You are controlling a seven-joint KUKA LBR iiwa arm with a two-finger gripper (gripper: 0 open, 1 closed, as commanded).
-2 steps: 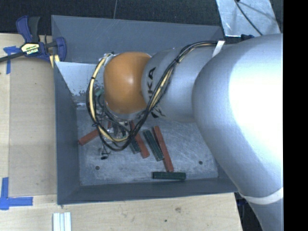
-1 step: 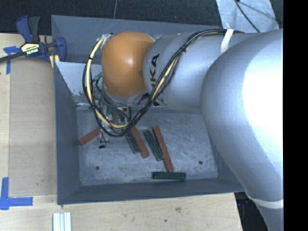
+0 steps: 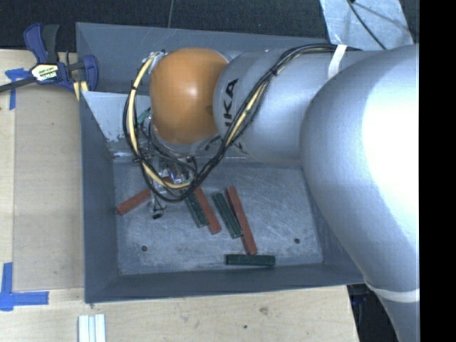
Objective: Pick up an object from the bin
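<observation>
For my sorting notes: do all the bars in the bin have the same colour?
No: the leftmost bar is red-brown, while the crosswise bar at the front is dark green.

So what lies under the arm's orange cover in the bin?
Cables hang below the orange cover; a red-brown stick pokes out at the view's left, a green stick at its right. The bin floor directly beneath is covered.

Arm (image 3: 342, 120): fat silver-grey rounded casing, black letters "KA" (image 3: 234, 98) on one link, white band (image 3: 336, 59) at its 12 o'clock. Glossy orange dome cover (image 3: 184, 91) on the wrist. Black and yellow cables (image 3: 214, 152) loop round the dome, bunching at its 6 o'clock above a small dark gripper (image 3: 158, 209).
</observation>
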